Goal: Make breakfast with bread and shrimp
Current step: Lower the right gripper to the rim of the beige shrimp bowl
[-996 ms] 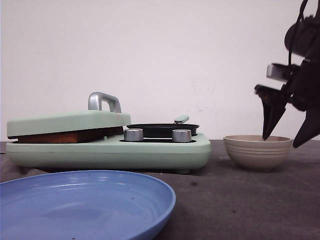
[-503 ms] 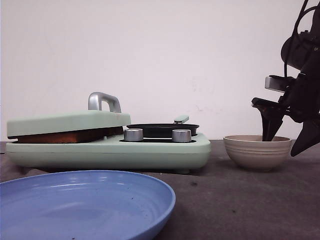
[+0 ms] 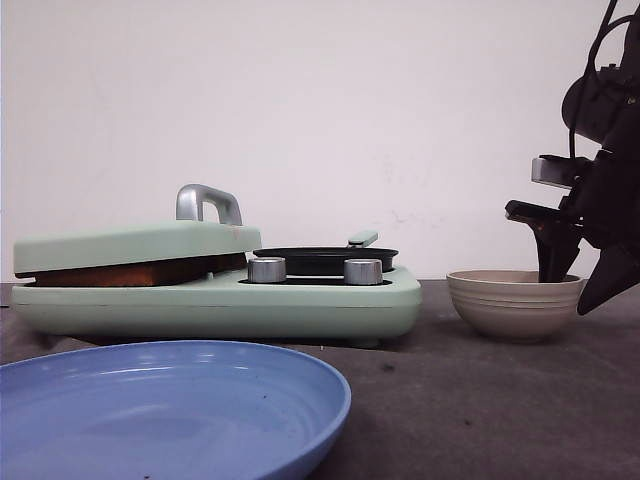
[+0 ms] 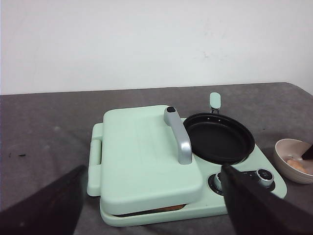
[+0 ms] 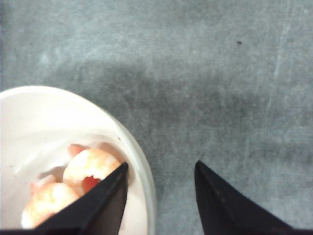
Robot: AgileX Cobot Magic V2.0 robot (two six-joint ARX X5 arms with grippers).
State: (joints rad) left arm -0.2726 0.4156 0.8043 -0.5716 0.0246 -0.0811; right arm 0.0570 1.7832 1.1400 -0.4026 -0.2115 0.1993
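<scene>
Front view showed the right claw (image 3: 578, 290) partly open and straddling the far-right rim of the beige bowl (image 3: 514, 303), one finger dipped inside the bowl and the other hanging outside it, over the dark counter (image 3: 480, 400). Right wrist view confirmed this: the bowl's rim ran between the two black fingers (image 5: 102, 200), and nothing was gripped. The shrimp (image 5: 85, 171), pinkish-orange and white pieces, lay in the bottom of the bowl, just beside the inner finger; contact could not be told.

Left of the bowl stood the mint-green breakfast maker (image 3: 215, 295), its hinged lid (image 3: 130, 245) lowered but not fully flat. The bread (image 3: 135, 273) showed only as a brown crust edge in the gap under that lid. A small black frying pan (image 3: 325, 258) sat on the maker's right half, with two silver knobs (image 3: 267, 269) below it. A blue plate (image 3: 170, 405) lay nearest the camera, at the lower left.

Left wrist view looked down on the maker from above and in front. The left claw (image 4: 151, 208) was spread wide, its dark fingers at either side of the picture, holding nothing and hanging clear of the lid's silver handle (image 4: 178, 134).
</scene>
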